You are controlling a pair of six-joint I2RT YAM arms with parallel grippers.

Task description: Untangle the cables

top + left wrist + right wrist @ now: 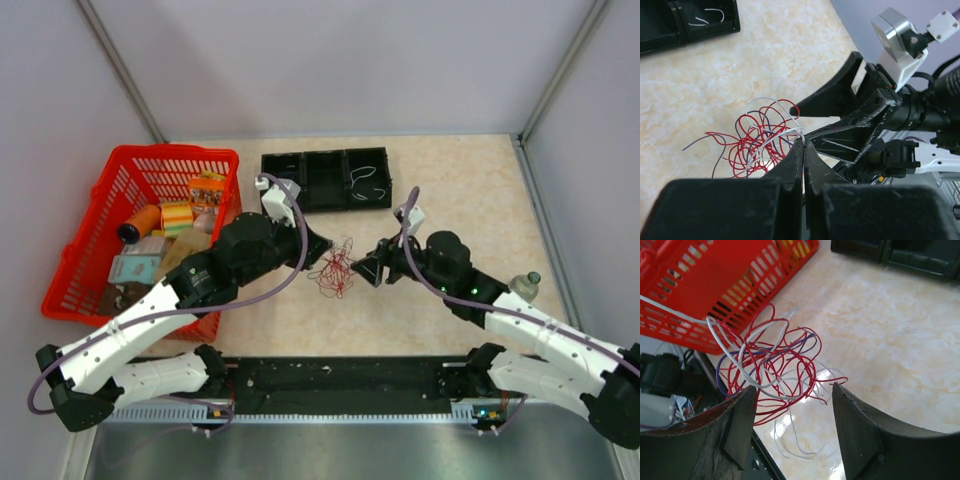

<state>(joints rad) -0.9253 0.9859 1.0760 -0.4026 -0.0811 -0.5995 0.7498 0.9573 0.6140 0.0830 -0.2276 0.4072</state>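
Note:
The cables (336, 268) are a small tangle of red, white and dark blue wires hanging above the beige table between my two grippers. My left gripper (327, 252) is at the tangle's upper left. In the left wrist view it (804, 143) is shut on a white cable that leads into the tangle (757, 142). My right gripper (362, 271) is just right of the tangle, open and empty. In the right wrist view its fingers (794, 390) are spread wide, with the tangle (775, 365) just ahead of them. It also shows open in the left wrist view (801, 122).
A red basket (100, 235) with several packets stands at the left, also seen in the right wrist view (715, 285). A black compartment tray (325, 158) at the back holds loose white wire (366, 186). A black strip (340, 375) runs along the near edge.

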